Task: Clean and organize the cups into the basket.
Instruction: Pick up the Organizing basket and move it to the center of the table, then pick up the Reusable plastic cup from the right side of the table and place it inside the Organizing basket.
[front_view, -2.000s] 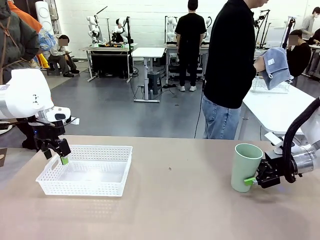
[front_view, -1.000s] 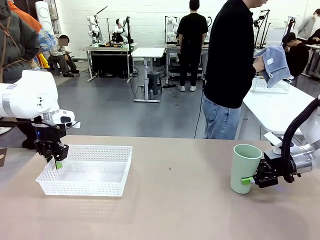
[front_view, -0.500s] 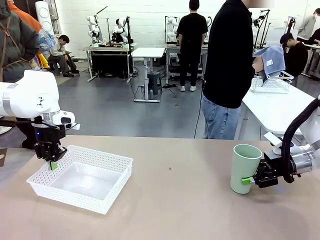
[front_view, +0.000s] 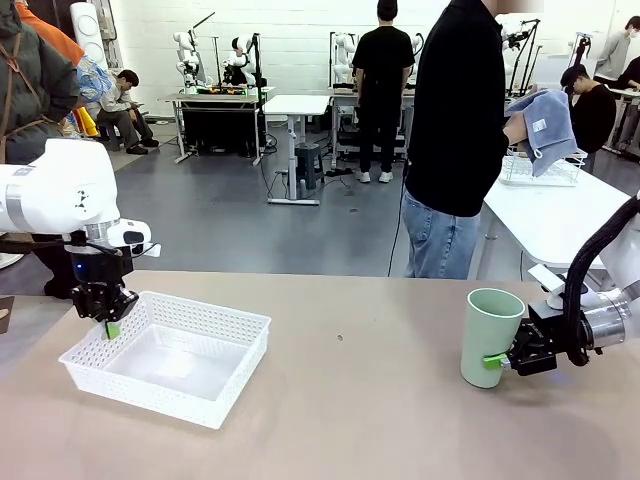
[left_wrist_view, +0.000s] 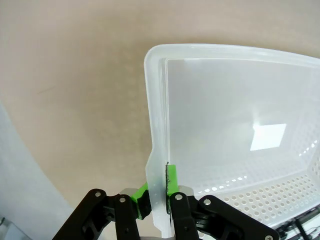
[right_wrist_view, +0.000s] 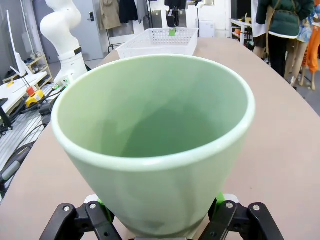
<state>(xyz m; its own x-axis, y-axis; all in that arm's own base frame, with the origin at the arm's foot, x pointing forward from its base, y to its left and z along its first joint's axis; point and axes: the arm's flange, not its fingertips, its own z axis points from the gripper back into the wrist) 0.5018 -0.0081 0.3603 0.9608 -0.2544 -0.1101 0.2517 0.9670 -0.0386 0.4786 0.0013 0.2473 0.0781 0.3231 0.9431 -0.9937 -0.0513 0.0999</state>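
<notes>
One tan lab table (front_view: 360, 410); left gripper (front_view: 108, 327) clamps basket (front_view: 232, 318) rim; right gripper (front_view: 497, 361) straddles mint cup (front_view: 488, 335), grip unclear.

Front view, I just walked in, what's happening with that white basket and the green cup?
The left hand is shut on the side wall of the white basket on the table. The right hand straddles the lower part of the upright mint green cup near the table's right end; whether it grips is unclear. The cup is not yet in the basket. A person beyond the table holds a blue-grey cloth.
</notes>
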